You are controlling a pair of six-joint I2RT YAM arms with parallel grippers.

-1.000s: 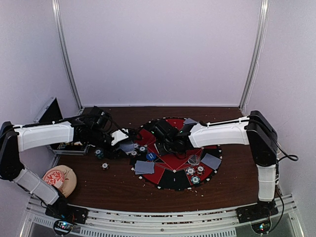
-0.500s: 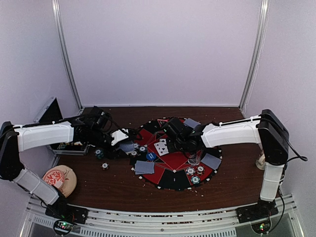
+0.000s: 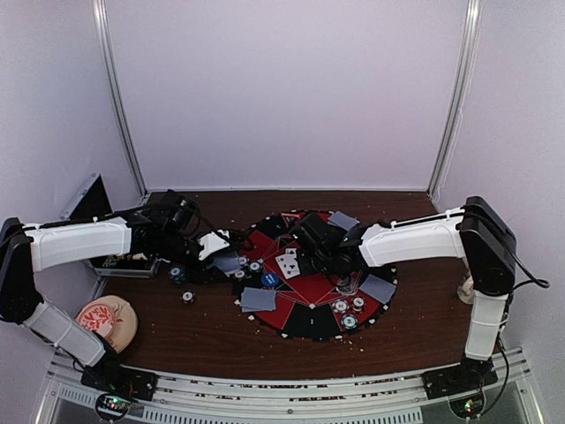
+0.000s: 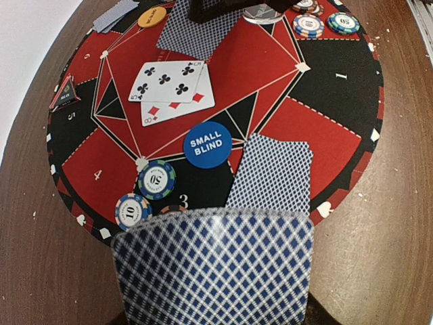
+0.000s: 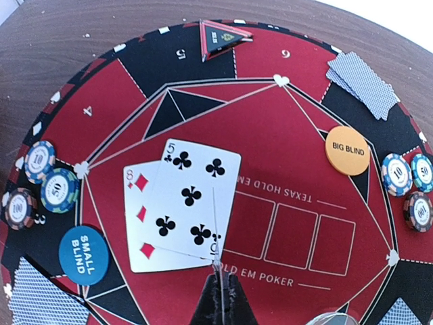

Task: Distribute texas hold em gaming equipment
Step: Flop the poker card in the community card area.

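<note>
My left gripper (image 3: 219, 247) hovers over the mat's left rim, shut on a stack of blue-diamond-backed playing cards (image 4: 213, 267) that hides its fingers. My right gripper (image 5: 218, 279) is shut on a single card seen edge-on (image 5: 215, 223), just above the five of clubs (image 5: 193, 200) and eight of diamonds (image 5: 139, 223), which lie face-up and overlapping on the red-and-black mat (image 3: 309, 322). The blue small blind button (image 4: 207, 143) and three chips (image 4: 157, 179) lie near the left gripper. The orange big blind button (image 5: 348, 150) lies farther right. Face-down cards (image 4: 270, 172) rest on the mat.
The open metal case (image 3: 93, 203) stands at far left, with loose chips (image 3: 188, 297) on the wooden table beside it. A round pink object (image 3: 106, 320) sits front left. More chips (image 5: 396, 172) and face-down cards (image 5: 362, 84) line the mat's rim.
The right arm has drawn back to the right, uncovering the two face-up cards on the mat. The left arm holds still with its stack.
</note>
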